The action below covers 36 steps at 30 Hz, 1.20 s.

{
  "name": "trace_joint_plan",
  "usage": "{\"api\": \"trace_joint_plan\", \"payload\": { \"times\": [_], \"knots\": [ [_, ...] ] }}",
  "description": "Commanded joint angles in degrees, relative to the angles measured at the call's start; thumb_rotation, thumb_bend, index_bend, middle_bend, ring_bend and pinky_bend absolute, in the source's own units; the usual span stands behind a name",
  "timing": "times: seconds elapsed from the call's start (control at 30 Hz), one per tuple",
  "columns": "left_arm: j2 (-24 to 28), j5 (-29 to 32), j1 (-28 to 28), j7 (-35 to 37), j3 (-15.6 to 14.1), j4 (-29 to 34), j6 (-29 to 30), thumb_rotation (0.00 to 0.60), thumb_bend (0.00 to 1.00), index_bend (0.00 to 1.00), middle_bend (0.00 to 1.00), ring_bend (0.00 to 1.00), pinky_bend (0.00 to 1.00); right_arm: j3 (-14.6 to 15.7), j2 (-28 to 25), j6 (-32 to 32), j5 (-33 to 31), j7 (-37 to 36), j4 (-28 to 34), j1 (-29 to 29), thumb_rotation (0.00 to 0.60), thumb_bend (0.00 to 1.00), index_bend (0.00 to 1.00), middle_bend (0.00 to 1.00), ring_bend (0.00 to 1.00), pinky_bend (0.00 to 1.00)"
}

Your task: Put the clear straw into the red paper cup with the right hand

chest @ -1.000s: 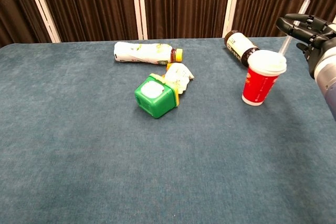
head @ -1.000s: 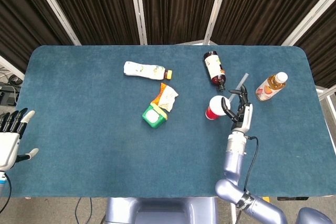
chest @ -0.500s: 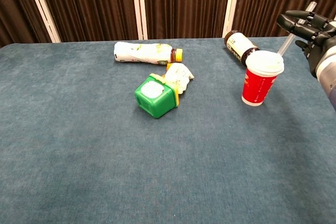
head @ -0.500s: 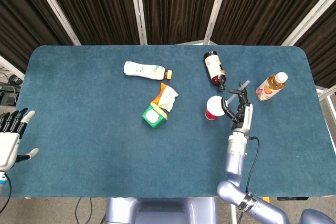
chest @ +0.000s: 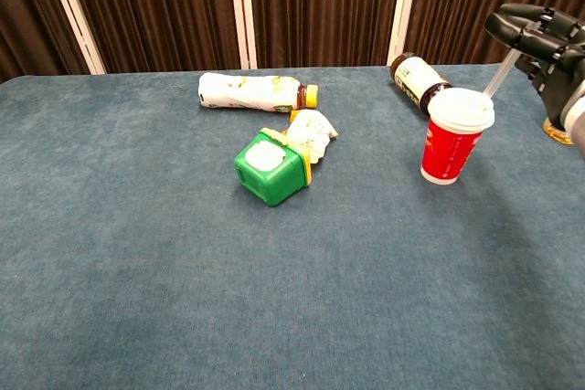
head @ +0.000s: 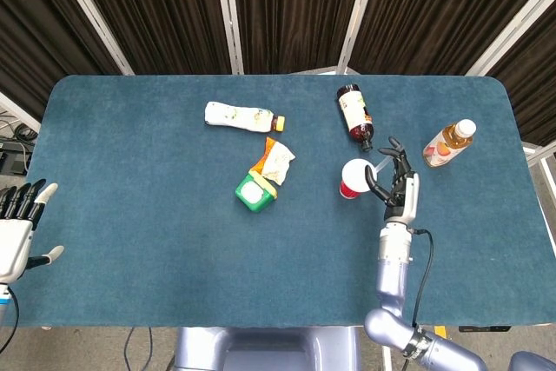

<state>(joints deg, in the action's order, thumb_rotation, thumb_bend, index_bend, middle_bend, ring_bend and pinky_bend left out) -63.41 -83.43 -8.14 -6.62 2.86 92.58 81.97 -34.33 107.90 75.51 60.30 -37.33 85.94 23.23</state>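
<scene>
The red paper cup (head: 353,180) (chest: 454,139) with a white lid stands upright on the blue table, right of centre. My right hand (head: 395,182) (chest: 544,43) hovers just right of it and above its rim, pinching the clear straw (chest: 501,73) between its fingers. The straw slants down and left from the hand, and its lower end meets the right edge of the lid. I cannot tell whether the tip is inside the cup. My left hand (head: 17,223) hangs off the table's left edge, fingers apart and holding nothing.
A dark bottle (head: 354,112) (chest: 419,79) lies behind the cup. An orange drink bottle (head: 449,142) lies right of my right hand. A green cube container (head: 255,190), a snack packet (head: 274,161) and a white bottle (head: 243,116) sit near the middle.
My right hand has risen and drawn nearer the cup. The straw has tipped further to the right, and its upper end no longer sticks out past the fingers. The cup stays put.
</scene>
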Motion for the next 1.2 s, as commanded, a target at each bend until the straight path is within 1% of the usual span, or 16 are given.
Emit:
{"api": "trace_joint_plan", "payload": {
  "times": [0.03, 0.23, 0.37, 0.5, 0.67, 0.77, 0.83, 0.9, 1.0, 1.07, 1.1, 1.13, 1.17, 1.2],
  "knots": [
    [0.0, 0.0, 0.0, 0.0, 0.0, 0.0, 0.0, 0.6, 0.05, 0.0, 0.0, 0.0, 0.0, 0.7, -0.6, 0.5, 0.6, -0.1, 1.2, -0.7, 0.6, 0.27, 0.39, 0.15, 0.0, 0.0],
    [0.0, -0.1, 0.0, 0.0, 0.0, 0.0, 0.0, 0.6, 0.05, 0.0, 0.0, 0.0, 0.0, 2.0, -1.6, 0.8, 1.4, 0.4, 2.6, -1.8, 0.6, 0.27, 0.37, 0.15, 0.0, 0.0],
    [0.0, -0.1, 0.0, 0.2, 0.0, -0.1, 0.0, 0.6, 0.05, 0.0, 0.0, 0.0, 0.0, 1.8, -2.3, 0.5, 1.3, 1.2, 2.2, -1.7, 0.6, 0.27, 0.35, 0.14, 0.0, 0.0],
    [0.0, -0.1, 0.0, 0.2, 0.0, 0.0, 0.0, 0.6, 0.05, 0.0, 0.0, 0.0, 0.0, 1.1, -4.1, 0.7, 1.7, 2.8, 2.1, -1.8, 0.6, 0.27, 0.32, 0.1, 0.0, 0.0],
    [0.0, 0.0, 0.0, 0.1, 0.0, 0.0, 0.0, 0.6, 0.05, 0.0, 0.0, 0.0, 0.0, -1.3, -8.6, 2.2, 1.9, 6.3, 4.1, -2.7, 0.6, 0.26, 0.3, 0.06, 0.0, 0.0],
    [0.0, 0.0, 0.0, 0.0, 0.1, 0.1, -0.1, 0.6, 0.05, 0.0, 0.0, 0.0, 0.0, -2.7, -13.2, 3.9, 2.9, 11.0, 7.0, -3.7, 0.6, 0.25, 0.28, 0.05, 0.0, 0.0],
    [0.0, 0.0, 0.0, 0.0, 0.1, 0.1, -0.1, 0.6, 0.05, 0.0, 0.0, 0.0, 0.0, -2.7, -16.3, 3.8, 3.0, 14.0, 9.3, -4.5, 0.6, 0.24, 0.27, 0.05, 0.0, 0.0],
    [0.0, 0.0, 0.0, 0.0, 0.0, 0.1, 0.0, 0.6, 0.05, 0.0, 0.0, 0.0, 0.0, -1.6, -20.4, 3.2, 3.5, 18.8, 11.3, -5.7, 0.6, 0.23, 0.27, 0.05, 0.0, 0.0],
    [0.0, 0.0, 0.0, 0.0, 0.0, 0.1, 0.0, 0.6, 0.05, 0.0, 0.0, 0.0, 0.0, 1.9, -27.2, 1.4, 5.1, 26.0, 13.9, -7.9, 0.6, 0.21, 0.27, 0.05, 0.0, 0.0],
    [0.0, 0.1, 0.0, -0.1, 0.1, 0.2, 0.0, 0.6, 0.05, 0.0, 0.0, 0.0, 0.0, 5.0, -31.5, 0.4, 7.0, 30.6, 15.2, -9.5, 0.6, 0.19, 0.27, 0.03, 0.0, 0.0],
    [0.0, 0.1, 0.0, -0.2, 0.1, 0.2, 0.0, 0.6, 0.05, 0.0, 0.0, 0.0, 0.0, 6.2, -32.7, 0.3, 7.8, 32.0, 15.5, -10.0, 0.6, 0.16, 0.27, 0.01, 0.0, 0.0],
    [0.0, 0.1, 0.0, -0.3, 0.1, 0.3, 0.0, 0.6, 0.05, 0.0, 0.0, 0.0, 0.0, 8.9, -35.0, 0.4, 10.4, 35.5, 15.4, -11.0, 0.6, 0.14, 0.27, 0.0, 0.0, 0.0],
    [0.0, 0.2, 0.0, -0.3, 0.1, 0.3, 0.0, 0.6, 0.05, 0.0, 0.0, 0.0, 0.0, 10.1, -35.8, 0.7, 11.7, 37.0, 15.1, -11.5, 0.6, 0.13, 0.26, 0.0, 0.0, 0.0],
    [0.0, 0.2, 0.0, -0.4, 0.1, 0.3, 0.0, 0.6, 0.05, 0.0, 0.0, 0.0, 0.0, 11.9, -36.7, 1.2, 13.6, 38.8, 14.8, -12.1, 0.6, 0.12, 0.25, 0.0, 0.0, 0.0]
  ]
}}
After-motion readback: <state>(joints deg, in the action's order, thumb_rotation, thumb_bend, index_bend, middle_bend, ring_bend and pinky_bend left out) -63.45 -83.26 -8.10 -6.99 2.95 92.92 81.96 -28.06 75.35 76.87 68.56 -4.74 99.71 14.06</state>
